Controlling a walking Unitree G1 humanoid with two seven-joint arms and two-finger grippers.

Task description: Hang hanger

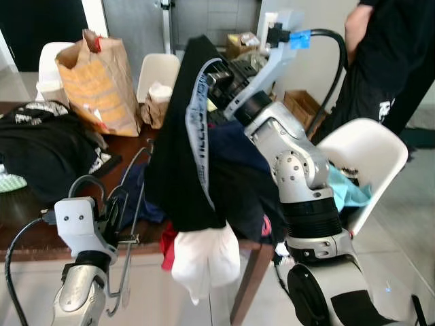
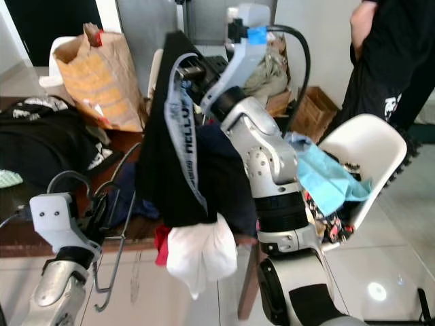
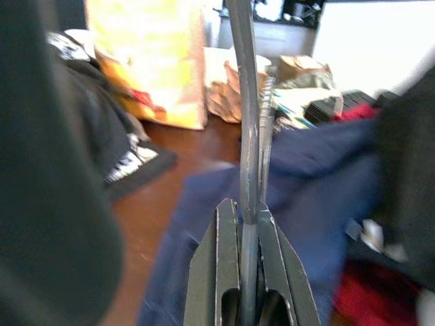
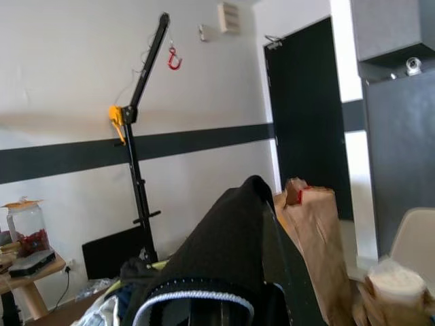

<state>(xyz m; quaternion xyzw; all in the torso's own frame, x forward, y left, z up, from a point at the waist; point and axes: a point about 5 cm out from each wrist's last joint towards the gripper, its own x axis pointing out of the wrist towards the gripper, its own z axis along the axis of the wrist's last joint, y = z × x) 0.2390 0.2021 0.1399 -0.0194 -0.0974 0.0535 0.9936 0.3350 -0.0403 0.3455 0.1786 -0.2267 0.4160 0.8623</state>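
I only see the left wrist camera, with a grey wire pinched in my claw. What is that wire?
Observer: A wire hanger. The left claw holds it by the table edge, and its curved end hangs below.
Operator: Where's my other arm?
Observer: The right arm is raised high, with black clothing draped over its end.
Operator: Is anyone near?
Observer: A person stands behind the white chair.

Bright, even daylight; the pale floor (image 2: 380,272) shows a small glare spot. Head views are slightly soft. The left wrist view is soft, its near dark cloth (image 3: 47,204) blurred.
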